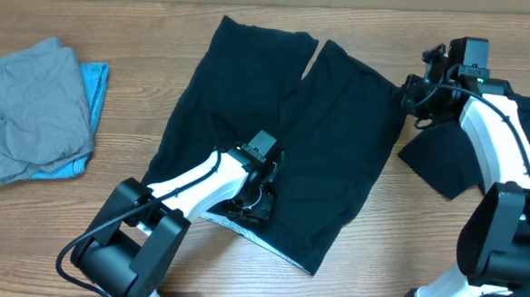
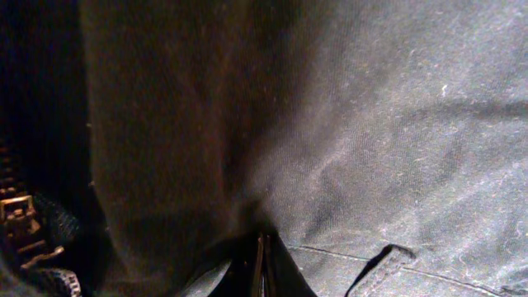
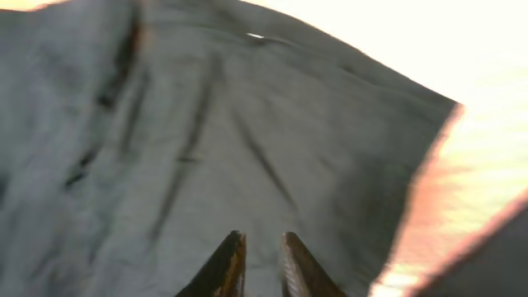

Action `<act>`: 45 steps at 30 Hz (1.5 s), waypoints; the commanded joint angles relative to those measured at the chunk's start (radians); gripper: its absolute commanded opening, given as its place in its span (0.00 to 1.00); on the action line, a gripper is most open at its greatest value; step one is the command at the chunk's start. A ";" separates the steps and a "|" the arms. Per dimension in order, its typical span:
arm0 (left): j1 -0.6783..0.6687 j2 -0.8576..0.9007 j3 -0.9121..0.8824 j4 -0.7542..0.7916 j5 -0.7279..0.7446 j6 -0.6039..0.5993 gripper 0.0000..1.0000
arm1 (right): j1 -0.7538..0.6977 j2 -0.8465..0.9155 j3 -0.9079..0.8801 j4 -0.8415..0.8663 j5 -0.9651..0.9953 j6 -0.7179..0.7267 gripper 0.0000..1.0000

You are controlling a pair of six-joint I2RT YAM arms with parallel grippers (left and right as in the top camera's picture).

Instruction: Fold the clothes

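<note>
The black pants [image 1: 329,143] lie flat in the middle of the table, both legs pointing to the far side. My left gripper [image 1: 261,185] sits low on them near the waist. In the left wrist view its fingertips [image 2: 262,247] are pressed together, shut on a pinch of the black cloth [image 2: 396,124], with creases running to the tips. My right gripper [image 1: 413,94] hovers at the outer edge of the right leg. In the right wrist view this gripper [image 3: 262,238] shows a narrow gap with nothing in it, just above dark cloth [image 3: 206,124].
A second black garment [image 1: 441,162] lies at the right, under my right arm. A folded grey piece [image 1: 31,104] rests on a light-blue piece [image 1: 93,80] at the far left. Bare wooden table [image 1: 144,33] lies between that pile and the pants.
</note>
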 commanded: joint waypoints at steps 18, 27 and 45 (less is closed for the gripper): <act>0.005 -0.200 0.060 0.278 -0.256 -0.140 0.04 | 0.168 0.115 -0.003 0.169 -0.481 -0.092 0.04; 0.048 0.014 0.060 0.535 -0.097 -0.116 0.04 | 0.311 0.249 -0.003 0.269 -0.355 -0.075 0.04; 0.098 0.227 0.060 0.558 -0.085 -0.126 0.04 | 0.314 0.268 -0.003 0.344 0.035 0.007 0.05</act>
